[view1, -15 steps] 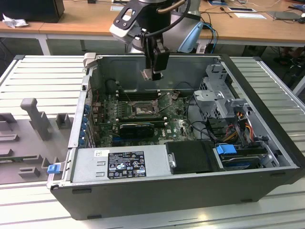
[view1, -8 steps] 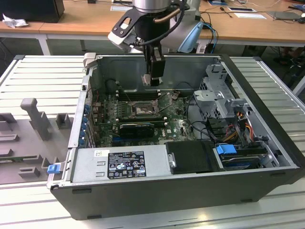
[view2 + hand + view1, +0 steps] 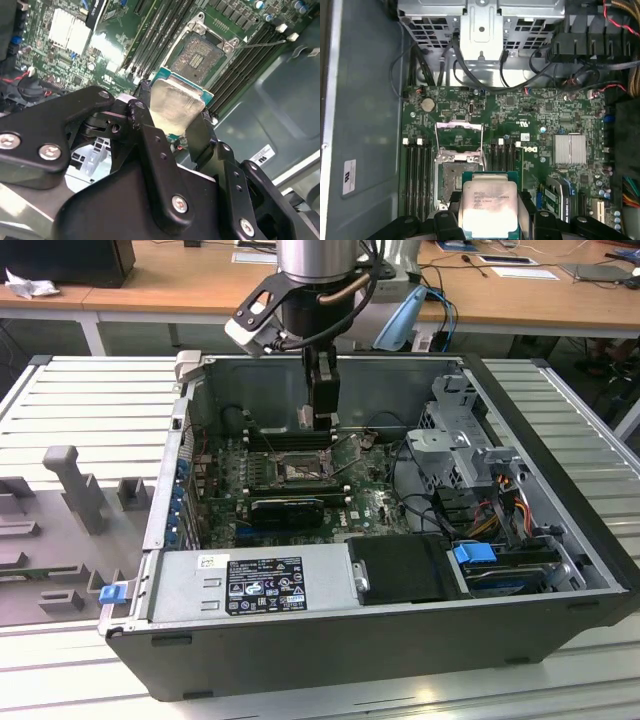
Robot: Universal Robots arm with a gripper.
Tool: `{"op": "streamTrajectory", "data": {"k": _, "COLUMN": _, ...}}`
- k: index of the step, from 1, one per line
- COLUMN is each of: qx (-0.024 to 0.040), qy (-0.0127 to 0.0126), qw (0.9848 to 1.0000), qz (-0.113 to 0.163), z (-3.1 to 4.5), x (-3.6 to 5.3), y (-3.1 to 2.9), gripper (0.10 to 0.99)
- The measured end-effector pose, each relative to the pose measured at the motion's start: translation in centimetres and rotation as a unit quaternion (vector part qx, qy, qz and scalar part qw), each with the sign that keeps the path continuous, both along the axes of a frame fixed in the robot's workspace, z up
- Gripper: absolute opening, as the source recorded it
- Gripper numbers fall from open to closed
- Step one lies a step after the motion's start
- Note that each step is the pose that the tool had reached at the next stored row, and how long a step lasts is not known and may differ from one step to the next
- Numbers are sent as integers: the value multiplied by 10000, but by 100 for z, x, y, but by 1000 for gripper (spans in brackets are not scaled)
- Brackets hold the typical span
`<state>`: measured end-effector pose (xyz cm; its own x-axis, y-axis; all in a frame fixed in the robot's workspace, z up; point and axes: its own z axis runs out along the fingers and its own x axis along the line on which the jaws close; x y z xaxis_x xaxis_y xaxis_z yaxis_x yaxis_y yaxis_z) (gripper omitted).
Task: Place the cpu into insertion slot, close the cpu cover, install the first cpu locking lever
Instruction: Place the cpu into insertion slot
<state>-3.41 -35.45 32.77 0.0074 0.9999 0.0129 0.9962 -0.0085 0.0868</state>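
In the exterior view the black two-fingered claw hangs inside the open dark grey computer case. It is above the square, silver-rimmed insertion slot on the green circuit board. The slot lies below the claw and slightly toward the exterior view's left. This view gives the height: the claw is clear of the board.

In the second wrist view the claw is clamped on the thin square cpu with its pale silver face, a finger on each opposite edge. The dark-centred slot lies beyond the fingertips, unfilled.

In the first wrist view the cpu sits roughly square to the slot but offset sideways. The silver frame cpu cover stands raised open beyond the slot.
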Motion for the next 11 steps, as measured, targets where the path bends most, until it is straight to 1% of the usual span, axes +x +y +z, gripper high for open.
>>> {"op": "streamTrajectory", "data": {"k": 2, "qx": 1, "qy": 0, "qw": 10000, "qz": -89, "z": -54, "x": 0, "y": 5, "gripper": 525}}
{"op": "streamTrajectory", "data": {"k": 3, "qx": 0, "qy": -1, "qw": 10000, "qz": -31, "z": -82, "x": 0, "y": 6, "gripper": 525}}
{"op": "streamTrajectory", "data": {"k": 5, "qx": 7, "qy": -1, "qw": 10000, "qz": 78, "z": -108, "x": -2, "y": 10, "gripper": 525}}
{"op": "streamTrajectory", "data": {"k": 6, "qx": 21, "qy": 0, "qw": 9999, "qz": 124, "z": -124, "x": -3, "y": 22, "gripper": 525}}
{"op": "streamTrajectory", "data": {"k": 8, "qx": 28, "qy": -1, "qw": 9999, "qz": 132, "z": -157, "x": -2, "y": 43, "gripper": 525}}
{"op": "streamTrajectory", "data": {"k": 9, "qx": 28, "qy": -1, "qw": 9999, "qz": 132, "z": -188, "x": -2, "y": 53, "gripper": 525}}
{"op": "streamTrajectory", "data": {"k": 11, "qx": 27, "qy": -1, "qw": 9999, "qz": 133, "z": -222, "x": -2, "y": 61, "gripper": 525}}
